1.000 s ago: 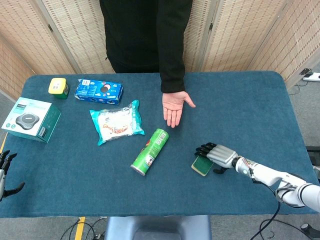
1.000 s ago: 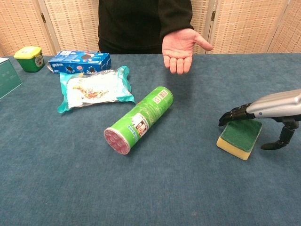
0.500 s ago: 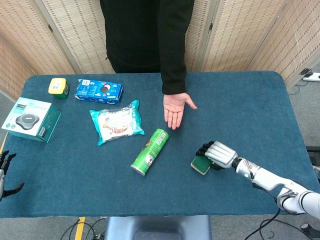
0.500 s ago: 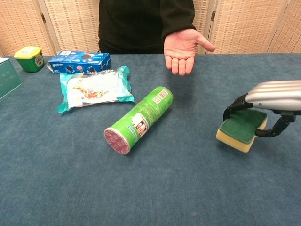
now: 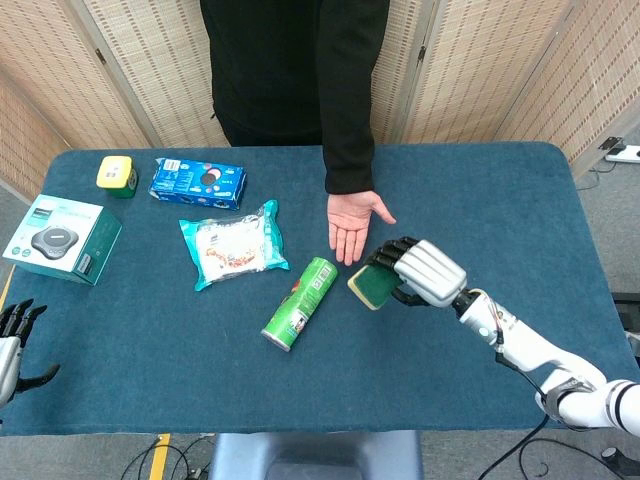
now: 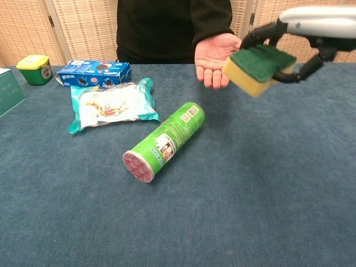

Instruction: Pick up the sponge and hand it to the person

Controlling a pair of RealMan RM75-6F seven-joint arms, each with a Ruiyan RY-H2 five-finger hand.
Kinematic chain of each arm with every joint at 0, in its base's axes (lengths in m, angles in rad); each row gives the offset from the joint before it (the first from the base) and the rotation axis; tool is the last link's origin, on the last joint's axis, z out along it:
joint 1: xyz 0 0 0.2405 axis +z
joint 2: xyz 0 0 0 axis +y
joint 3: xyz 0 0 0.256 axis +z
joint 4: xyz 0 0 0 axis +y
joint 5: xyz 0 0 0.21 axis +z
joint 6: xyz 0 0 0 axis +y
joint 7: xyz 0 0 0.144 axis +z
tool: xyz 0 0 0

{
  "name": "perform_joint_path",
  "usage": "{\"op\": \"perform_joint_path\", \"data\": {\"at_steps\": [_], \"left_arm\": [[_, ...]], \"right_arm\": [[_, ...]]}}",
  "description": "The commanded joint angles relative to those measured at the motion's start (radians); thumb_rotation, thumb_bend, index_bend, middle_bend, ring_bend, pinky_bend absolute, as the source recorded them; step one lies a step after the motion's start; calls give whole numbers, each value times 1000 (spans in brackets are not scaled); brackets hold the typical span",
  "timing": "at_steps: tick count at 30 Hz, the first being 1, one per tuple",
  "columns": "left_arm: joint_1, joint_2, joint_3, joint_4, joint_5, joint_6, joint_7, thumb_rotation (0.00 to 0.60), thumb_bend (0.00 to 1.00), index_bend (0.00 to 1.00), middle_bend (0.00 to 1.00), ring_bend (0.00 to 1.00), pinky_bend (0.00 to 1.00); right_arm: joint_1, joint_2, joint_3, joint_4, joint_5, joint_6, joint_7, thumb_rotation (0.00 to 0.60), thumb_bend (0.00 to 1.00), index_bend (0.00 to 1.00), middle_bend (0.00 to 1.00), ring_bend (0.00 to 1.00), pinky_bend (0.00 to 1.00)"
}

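Note:
The sponge [image 5: 372,287] [image 6: 257,68], yellow with a green scouring top, hangs in the air above the table, held by my right hand [image 5: 424,274] [image 6: 303,30]. It sits just right of and below the person's open palm [image 5: 352,224] [image 6: 214,56], close to the fingertips and apart from them. My left hand [image 5: 14,336] shows at the far left edge of the head view, off the table, its fingers spread and holding nothing.
A green snack can [image 5: 300,304] [image 6: 165,141] lies on its side left of the sponge. Farther left are a snack bag [image 5: 235,243], a blue cookie box [image 5: 198,182], a yellow-lidded tub [image 5: 117,175] and a teal box [image 5: 62,239]. The blue tablecloth [image 5: 500,220] covers the table.
My right hand closed on the sponge, lifted it off the table and carried it up and left toward the person's palm. The left hand stayed put.

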Motion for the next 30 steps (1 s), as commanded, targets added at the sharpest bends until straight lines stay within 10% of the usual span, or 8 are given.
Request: {"op": "perform_joint_path", "data": {"at_steps": [1, 13, 23, 30], "left_arm": [[0, 11, 2, 1, 7, -4, -25, 600, 262, 153, 89, 64, 248], [20, 48, 18, 2, 48, 19, -120, 600, 262, 153, 89, 65, 248], [18, 55, 21, 10, 60, 17, -143, 600, 262, 153, 89, 64, 248], [20, 52, 22, 8, 57, 22, -130, 600, 262, 153, 90, 65, 248]], "right_arm": [[57, -38, 95, -17, 115, -54, -163, 600, 445, 505, 430, 299, 340], [139, -175, 174, 22, 383, -127, -589, 600, 395, 495, 324, 217, 162], [178, -106, 147, -88, 698, -242, -794, 600, 244, 14, 3, 0, 0], [180, -10, 125, -215, 757, -218, -826, 600, 183, 0, 0, 0, 0]]}}
